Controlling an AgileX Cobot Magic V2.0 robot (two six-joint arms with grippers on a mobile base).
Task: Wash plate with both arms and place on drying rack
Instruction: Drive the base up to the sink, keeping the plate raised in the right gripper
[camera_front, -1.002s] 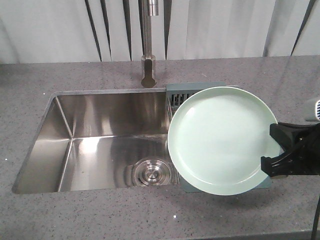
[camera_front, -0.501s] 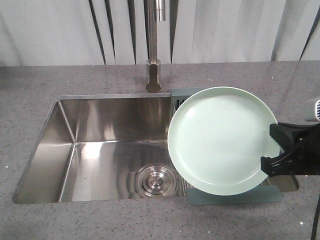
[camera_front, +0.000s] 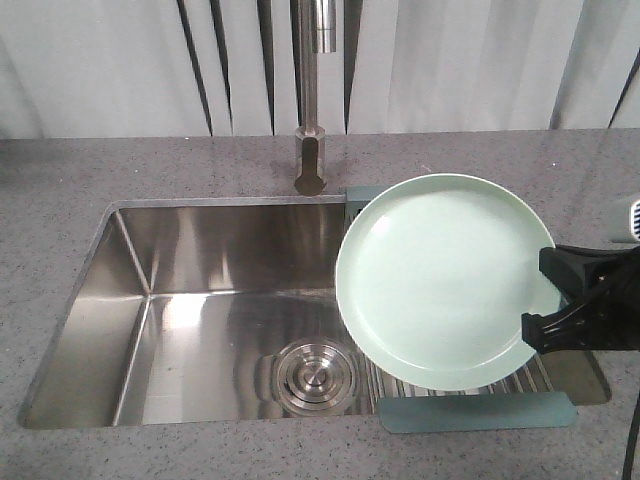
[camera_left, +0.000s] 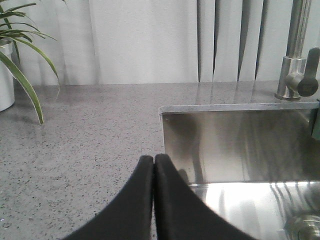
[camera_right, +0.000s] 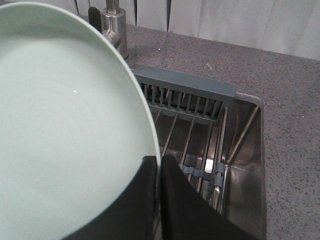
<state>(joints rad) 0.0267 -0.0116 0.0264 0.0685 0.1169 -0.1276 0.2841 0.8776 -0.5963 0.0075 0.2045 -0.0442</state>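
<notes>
Desk of speckled grey stone, carrying an inset steel sink. Over the last second the front view has shifted relative to the sink: the basin and the faucet now sit differently in frame, and more of what lies under the plate is exposed. The plate and the right arm hold the same place in the view throughout.

Plate, pale mint green and glossy, held tilted in the air over the right end of the sink, above the drying rack. The rack's near grey-blue end bar is visible, and more of the steel rods show now than a second ago. The plate touches neither rack nor basin.

Right gripper, black, clenched on the plate's rim, one finger on each face. Left gripper, tips pressed together on nothing, low over the desk at the sink's left corner, well apart from the plate.

Drain, round steel, in the basin floor just left of the rack.

Judgement: the plate appears to be at an early carrying stage, since the left arm is not yet engaged for washing.

No brand, label or legible writing appears in any view.
</notes>
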